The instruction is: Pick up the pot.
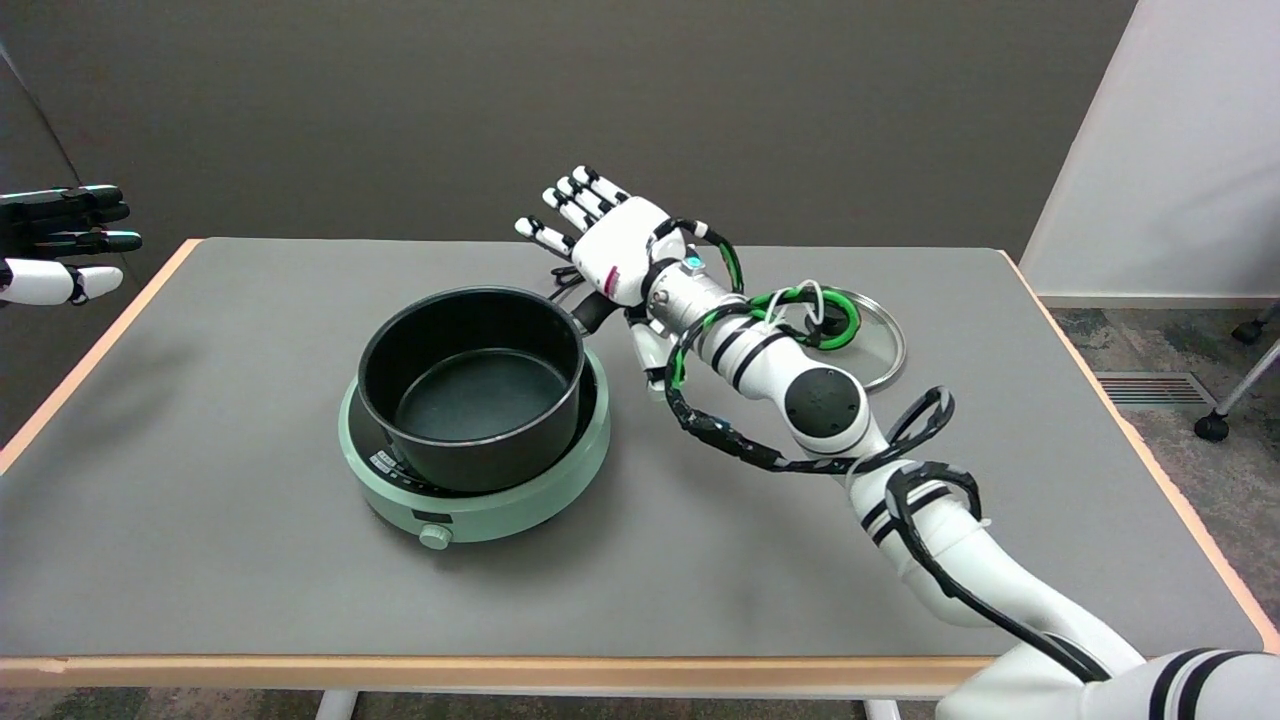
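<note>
Pot (472, 385) sits on the pale green hotplate (478, 470), a bit left of the table's middle. Pot is black, empty, upright, no lid on it. Its black handle (592, 312) sticks out toward the far right, past the hotplate's edge.

Right hand (610, 240) is over the far end of that handle, fingers (585, 195) spread and extended up and toward the far left, holding nothing. Palm faces down and away, back of the hand toward me. One digit hangs down on the near side of the wrist, just right of the handle. Can't tell whether the palm touches the handle; the hand covers the handle's tip.

Right arm (830, 400) comes in from the near right corner, across the table, with black and green cables looped round it.

Glass lid (872, 345) with a metal rim lies flat on the table to the right of the pot, behind the forearm, partly covered by it. Well apart from the pot.

Hotplate has a round knob (435, 537) on its near side.

Table (250, 580) has a grey top with a light wood edge.

Left hand (62, 243) at the far left, off the table's edge, in the air.
</note>
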Controlling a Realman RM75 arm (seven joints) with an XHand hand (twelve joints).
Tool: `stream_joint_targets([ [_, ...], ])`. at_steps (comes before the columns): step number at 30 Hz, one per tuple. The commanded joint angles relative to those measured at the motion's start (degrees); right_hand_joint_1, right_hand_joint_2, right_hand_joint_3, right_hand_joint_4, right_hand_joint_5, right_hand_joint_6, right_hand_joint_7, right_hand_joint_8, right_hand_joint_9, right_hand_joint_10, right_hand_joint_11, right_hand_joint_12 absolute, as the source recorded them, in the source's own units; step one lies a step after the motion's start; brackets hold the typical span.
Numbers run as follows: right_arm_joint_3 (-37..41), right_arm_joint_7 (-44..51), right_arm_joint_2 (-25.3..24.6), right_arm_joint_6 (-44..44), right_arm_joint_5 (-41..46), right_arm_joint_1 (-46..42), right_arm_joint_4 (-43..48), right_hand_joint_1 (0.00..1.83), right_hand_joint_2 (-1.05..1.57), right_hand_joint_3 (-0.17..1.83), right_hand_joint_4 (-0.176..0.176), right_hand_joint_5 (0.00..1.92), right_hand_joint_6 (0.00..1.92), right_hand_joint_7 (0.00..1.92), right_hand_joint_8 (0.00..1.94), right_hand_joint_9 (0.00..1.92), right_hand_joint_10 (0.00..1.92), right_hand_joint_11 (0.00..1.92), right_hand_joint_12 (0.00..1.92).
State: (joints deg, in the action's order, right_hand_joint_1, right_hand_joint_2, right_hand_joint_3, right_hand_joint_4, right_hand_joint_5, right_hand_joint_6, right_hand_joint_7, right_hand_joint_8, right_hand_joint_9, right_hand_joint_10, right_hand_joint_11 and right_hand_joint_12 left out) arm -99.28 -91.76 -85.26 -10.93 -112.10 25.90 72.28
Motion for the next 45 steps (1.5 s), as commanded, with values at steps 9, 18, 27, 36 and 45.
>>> stream_joint_targets([
  [9,0.0,-0.1,-0.7,-2.2,-0.8,2.1,-2.5,1.10,-0.92,1.09,0.176,0.00,0.00,0.00,0.00,0.00,0.00,0.00,0.00],
  [18,0.5,-0.1,0.0,-3.2,-0.8,2.2,-2.5,1.09,-0.81,0.87,0.176,0.01,0.01,0.01,0.01,0.01,0.01,0.01,0.01],
  [27,0.5,-0.4,1.1,-4.1,-0.8,2.4,-2.0,1.10,-0.89,1.70,0.176,0.21,0.21,0.21,0.21,0.21,0.21,0.21,0.21],
  [36,0.5,-0.5,1.9,-4.5,-0.8,2.3,-1.7,1.07,-0.87,1.72,0.176,0.49,0.49,0.49,0.49,0.49,0.49,0.49,0.49],
  [45,0.5,-0.6,2.1,-4.5,-0.8,2.4,-2.0,1.08,-0.70,1.31,0.176,0.65,0.65,0.65,0.65,0.65,0.65,0.65,0.65],
])
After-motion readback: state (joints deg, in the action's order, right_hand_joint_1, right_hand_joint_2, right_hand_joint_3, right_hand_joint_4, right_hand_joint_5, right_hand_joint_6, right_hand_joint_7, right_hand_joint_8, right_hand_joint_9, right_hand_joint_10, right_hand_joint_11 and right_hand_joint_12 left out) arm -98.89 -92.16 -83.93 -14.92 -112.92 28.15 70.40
